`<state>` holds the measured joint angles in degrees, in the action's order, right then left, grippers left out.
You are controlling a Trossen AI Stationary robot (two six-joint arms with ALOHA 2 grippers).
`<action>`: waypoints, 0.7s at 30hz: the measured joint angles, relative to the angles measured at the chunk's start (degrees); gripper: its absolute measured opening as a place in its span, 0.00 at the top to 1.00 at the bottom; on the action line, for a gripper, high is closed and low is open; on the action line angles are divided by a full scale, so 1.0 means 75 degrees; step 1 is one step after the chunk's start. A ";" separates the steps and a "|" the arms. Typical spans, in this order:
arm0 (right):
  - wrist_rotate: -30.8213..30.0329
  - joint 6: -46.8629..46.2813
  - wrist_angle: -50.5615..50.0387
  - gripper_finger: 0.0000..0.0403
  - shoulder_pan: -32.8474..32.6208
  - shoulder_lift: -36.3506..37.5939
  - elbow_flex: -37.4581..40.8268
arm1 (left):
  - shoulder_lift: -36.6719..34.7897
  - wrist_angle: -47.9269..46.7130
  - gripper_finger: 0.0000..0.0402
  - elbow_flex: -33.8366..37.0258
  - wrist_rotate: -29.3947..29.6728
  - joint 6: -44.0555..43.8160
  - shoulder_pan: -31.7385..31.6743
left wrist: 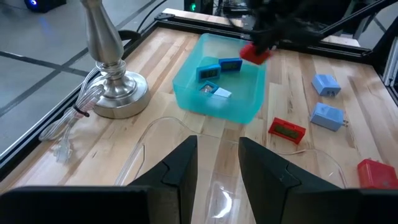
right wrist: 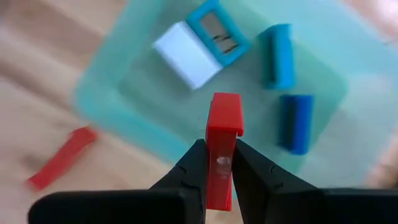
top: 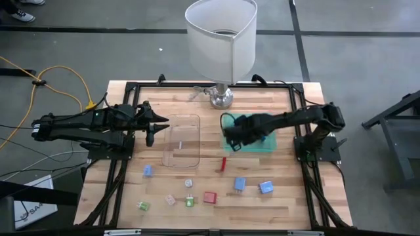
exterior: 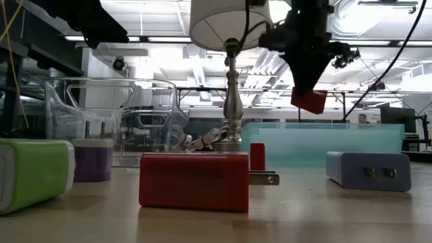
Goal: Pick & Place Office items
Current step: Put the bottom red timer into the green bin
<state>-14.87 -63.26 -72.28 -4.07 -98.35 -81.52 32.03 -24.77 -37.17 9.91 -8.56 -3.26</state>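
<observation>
The right tool (right wrist: 219,163) grips a small red block (right wrist: 222,134) and holds it in the air above the green tray (left wrist: 186,84), which already contains three blue pieces and a white one. The left tool (left wrist: 217,165) hangs over the clear tray (top: 182,141) with its fingers slightly apart and nothing between them. More office items lie scattered on the worktop (top: 275,203): a red stick (top: 223,164) just beside the green tray, a red plug block (exterior: 194,181), two pale blue plug blocks (top: 252,185) and a green block (exterior: 34,172). A lamp (top: 221,46) stands at the worktop's far edge.
</observation>
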 joint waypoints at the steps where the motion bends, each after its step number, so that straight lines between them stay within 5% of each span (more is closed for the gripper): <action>1: -0.0006 0.0128 -0.0056 0.88 0.0157 -0.0010 0.0000 | 0.0000 0.0000 0.73 0.0001 -0.0002 0.0000 0.0001; 21: 0.0854 0.1276 0.1354 0.88 0.1209 -0.0671 0.1267 | 0.0000 0.0088 0.73 0.0000 0.0000 0.0000 0.0002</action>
<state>-8.47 -53.69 -62.13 5.00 -103.38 -72.01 32.03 -24.12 -37.17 9.91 -8.56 -3.25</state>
